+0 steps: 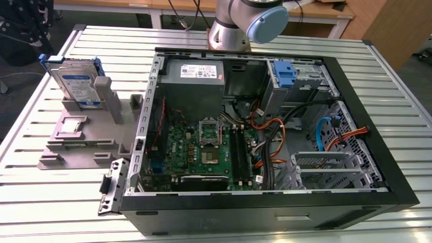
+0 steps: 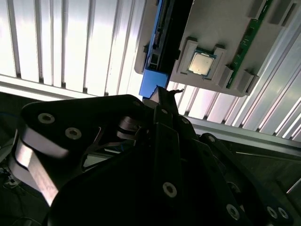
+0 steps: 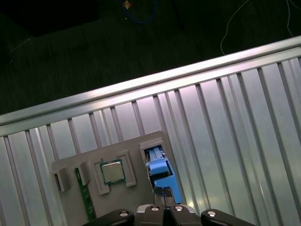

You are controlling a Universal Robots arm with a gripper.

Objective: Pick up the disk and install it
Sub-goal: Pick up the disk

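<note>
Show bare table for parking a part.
Bare: table slats at the exterior view's lower left, between grey fixture and table edge; strip on the exterior view's right of the computer case. Crowded: the fixture holding the disk, the case's cabled interior.

Count: 1 disk [image 1: 76,85], 1 CPU chip [image 3: 113,172], 1 RAM stick [image 3: 85,202] (all on 1 grey fixture [image 1: 68,152]), 1 open PC case [image 1: 270,210].

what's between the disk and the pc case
In the exterior view, two upright grey posts of the holder stand between the disk and the case.
</note>
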